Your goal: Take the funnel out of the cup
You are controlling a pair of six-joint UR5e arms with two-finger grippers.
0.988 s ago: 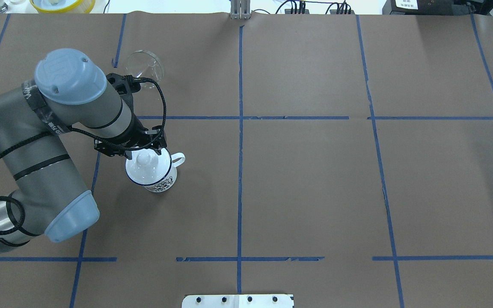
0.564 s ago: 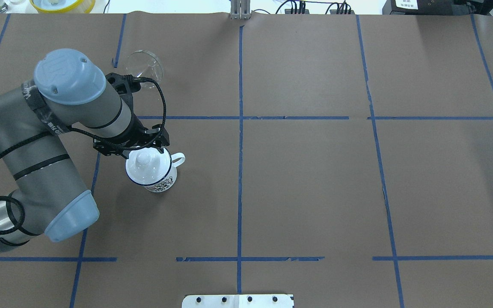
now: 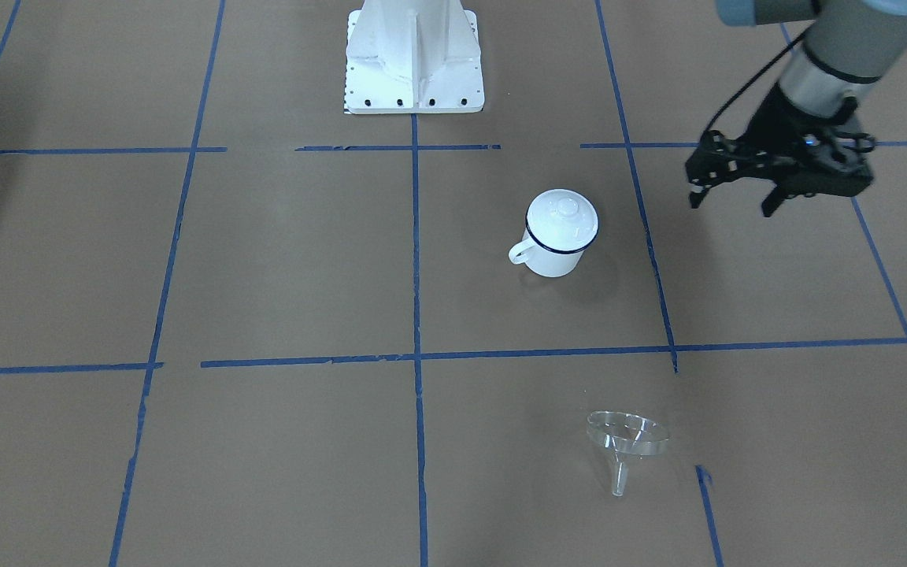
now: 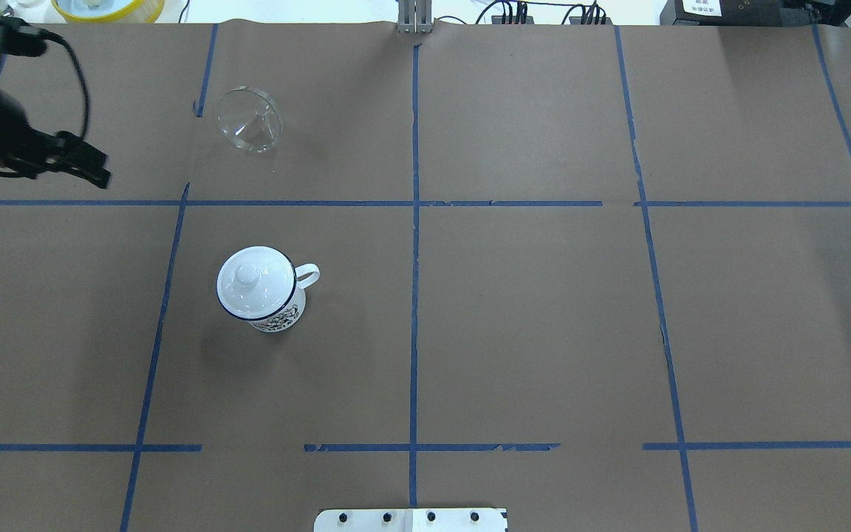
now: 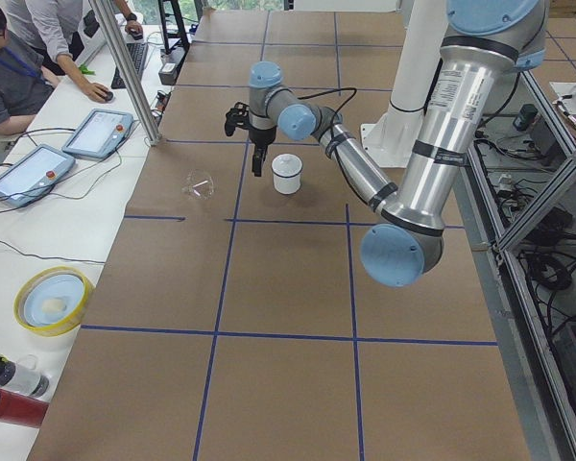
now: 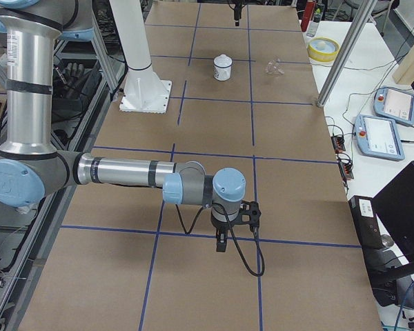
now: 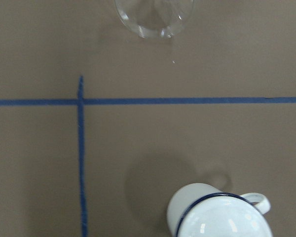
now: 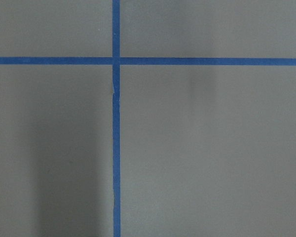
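Observation:
The clear funnel (image 4: pixel 249 120) lies tilted on the brown table, far behind the cup and apart from it; it also shows in the front view (image 3: pixel 627 441) and at the top of the left wrist view (image 7: pixel 155 19). The cup (image 4: pixel 272 314) is a white mug with a blue rim and stands upright with a round white knobbed lid (image 4: pixel 254 281) on it. It shows in the front view (image 3: pixel 554 256) too. My left gripper (image 3: pixel 731 206) is open and empty, raised well off to the cup's left (image 4: pixel 71 166). My right gripper (image 6: pixel 221 243) hangs over bare table far from both; it is open and empty.
Blue tape lines cross the brown table paper (image 4: pixel 529 310). The robot's white base plate (image 3: pixel 414 55) stands at the near edge. A yellow bowl (image 4: pixel 108 7) sits beyond the far left corner. Operators and tablets (image 5: pixel 24 173) are at a side desk.
My left arm has pulled away from right above the lidded cup to the far left of the table. The cup, lid and funnel have not moved.

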